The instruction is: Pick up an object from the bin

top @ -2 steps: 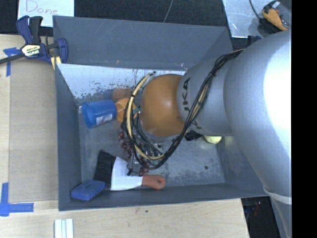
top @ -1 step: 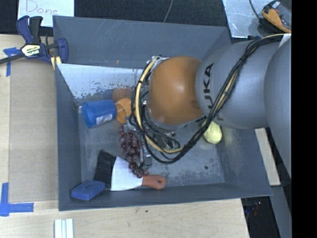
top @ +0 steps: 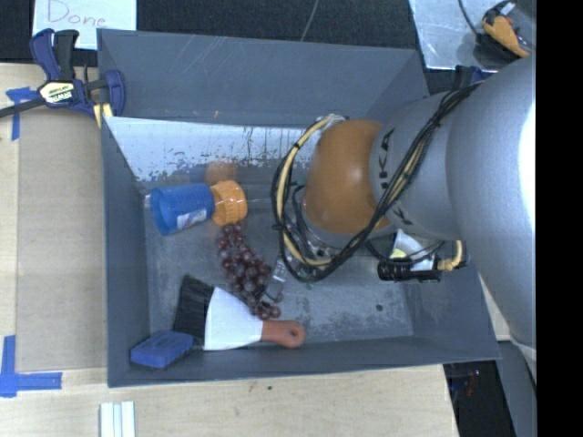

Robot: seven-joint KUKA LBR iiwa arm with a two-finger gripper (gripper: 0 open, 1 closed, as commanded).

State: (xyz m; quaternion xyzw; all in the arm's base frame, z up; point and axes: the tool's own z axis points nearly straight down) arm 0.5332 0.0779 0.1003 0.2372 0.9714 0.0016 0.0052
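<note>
Grey metal bin [top: 255, 80] seen from above in the camera view, with a bunch of dark purple grapes [top: 241, 267] lying on its floor a little left of centre, running slantwise from upper left to lower right. A silver robot arm [top: 474, 171] reaches in from the right of the grapes, and its wrist carries a rounded orange cover [top: 344, 185] looped with black and yellow cables, well above and to the right of the bunch. Below that cover the pincer [top: 281, 282] points down at the bin floor just beside the right edge of the grapes, close to the lower end of the bunch; the wrist and cables hide most of it, so I cannot tell whether it is apart or together, nor whether it touches the fruit. Up and left of the grapes a blue bottle [top: 182, 208] lies on its side, its orange cap [top: 229, 201] pointing right, near the top of the bunch. Below the grapes lies a brush [top: 232, 321] with black bristles, a white body and a reddish-brown handle, the handle end just beneath the lowest grapes. Further down and left of the grapes, beside the bristles, a small blue block [top: 162, 350] rests in the bin's corner.
</note>
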